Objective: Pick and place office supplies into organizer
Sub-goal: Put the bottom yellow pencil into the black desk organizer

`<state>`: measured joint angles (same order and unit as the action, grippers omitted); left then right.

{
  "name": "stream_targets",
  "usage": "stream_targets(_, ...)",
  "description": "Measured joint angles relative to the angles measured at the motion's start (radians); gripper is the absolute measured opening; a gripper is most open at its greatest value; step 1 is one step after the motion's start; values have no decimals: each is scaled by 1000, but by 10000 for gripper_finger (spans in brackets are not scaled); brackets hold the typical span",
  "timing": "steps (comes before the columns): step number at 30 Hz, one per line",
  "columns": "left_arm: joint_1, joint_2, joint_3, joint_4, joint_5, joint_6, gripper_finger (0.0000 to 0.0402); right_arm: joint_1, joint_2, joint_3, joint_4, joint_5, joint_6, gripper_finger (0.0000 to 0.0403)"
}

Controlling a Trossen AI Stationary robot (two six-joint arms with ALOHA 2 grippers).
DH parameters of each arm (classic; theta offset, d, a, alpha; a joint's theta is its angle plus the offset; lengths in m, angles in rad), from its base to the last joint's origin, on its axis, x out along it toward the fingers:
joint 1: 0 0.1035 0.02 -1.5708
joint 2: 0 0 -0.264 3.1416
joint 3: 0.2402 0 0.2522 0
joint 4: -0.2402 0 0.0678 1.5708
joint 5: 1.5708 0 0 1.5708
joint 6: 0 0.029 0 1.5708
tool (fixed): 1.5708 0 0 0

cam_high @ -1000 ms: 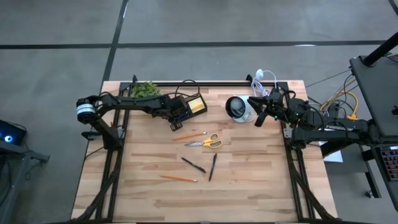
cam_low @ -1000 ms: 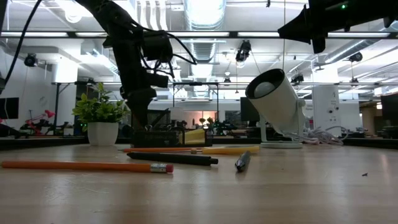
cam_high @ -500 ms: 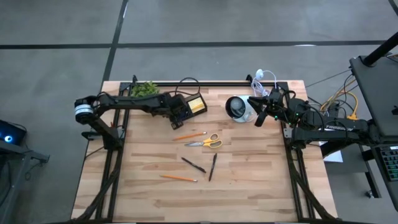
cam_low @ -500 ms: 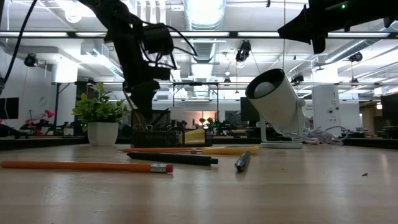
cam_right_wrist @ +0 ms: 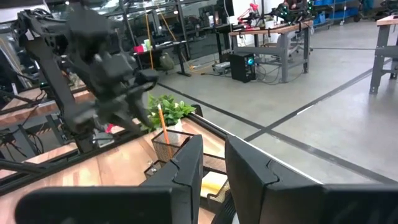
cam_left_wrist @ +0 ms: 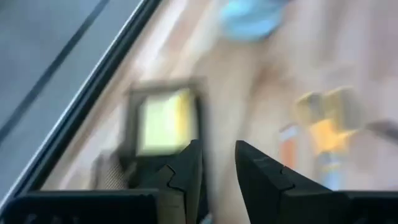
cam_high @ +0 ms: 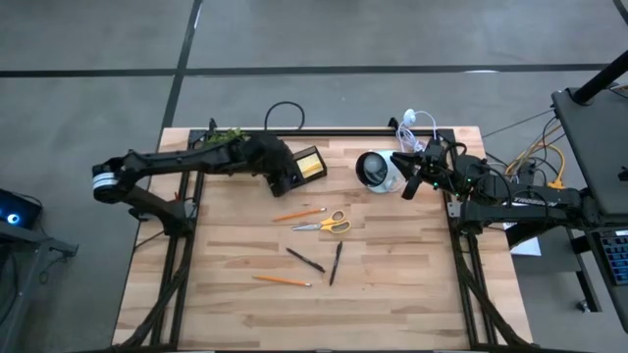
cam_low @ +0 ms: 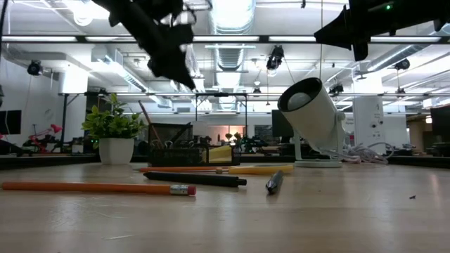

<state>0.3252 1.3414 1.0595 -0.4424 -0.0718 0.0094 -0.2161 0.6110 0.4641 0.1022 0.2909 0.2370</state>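
Left tool (cam_left_wrist: 216, 163) narrowly parted and empty above the organizer (cam_high: 297, 169), an orange pencil (cam_right_wrist: 164, 129) upright inside.

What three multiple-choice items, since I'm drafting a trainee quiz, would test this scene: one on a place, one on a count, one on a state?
1. Where are the scissors?
A. Flat on the table, apart from the organizer
B. Inside the organizer
C. Hanging off the table edge

2. How many orange pencils lie flat on the table?
A. Four
B. None
C. Two

3. How do the left gripper's jaws stand?
A. Shut on the scissors
B. Parted, with nothing between them
C. Shut on a pencil

Answers:
1 A: the high view shows them on bare wood, clear of the organizer.
2 C: one pencil lies beside the scissors, and another lies nearer the front edge.
3 B: the left wrist view shows an empty gap between the jaws.
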Motion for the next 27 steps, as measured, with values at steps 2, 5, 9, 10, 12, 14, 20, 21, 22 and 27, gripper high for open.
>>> stream_targets(2, 0, -24, 0, 49, 121, 24, 83, 0, 0, 0, 1, 0, 0, 59)
stream_targets(5, 0, -51, -2, 122, 310, 42, 83, 0, 0, 0, 1, 0, 0, 59)
stream_targets(9, 0, -68, -2, 203, 518, 24, 83, 0, 0, 0, 4, 0, 0, 59)
stream_targets(10, -1, -69, -2, 215, 554, 13, 83, 0, 0, 0, 5, 0, 0, 59)
stream_targets(12, -1, -69, -3, 235, 609, -9, 83, 0, 1, 0, 5, 0, 0, 59)
stream_targets(14, -1, -69, -3, 242, 622, -26, 83, 0, 1, 0, 5, 0, 0, 59)
stream_targets(20, 0, -59, -6, 243, 621, -29, 83, 0, 1, 0, 16, -46, 99, 59)
stream_targets(21, 0, -57, -7, 244, 621, -30, 83, 0, 1, 0, 32, -85, 118, 59)
stream_targets(22, 0, -56, -9, 243, 620, -30, 83, 0, 1, 0, 53, -135, 126, 59)
stream_targets(27, 0, -56, -17, 250, 619, -34, 83, 3, 5, 0, 162, -392, 125, 59)
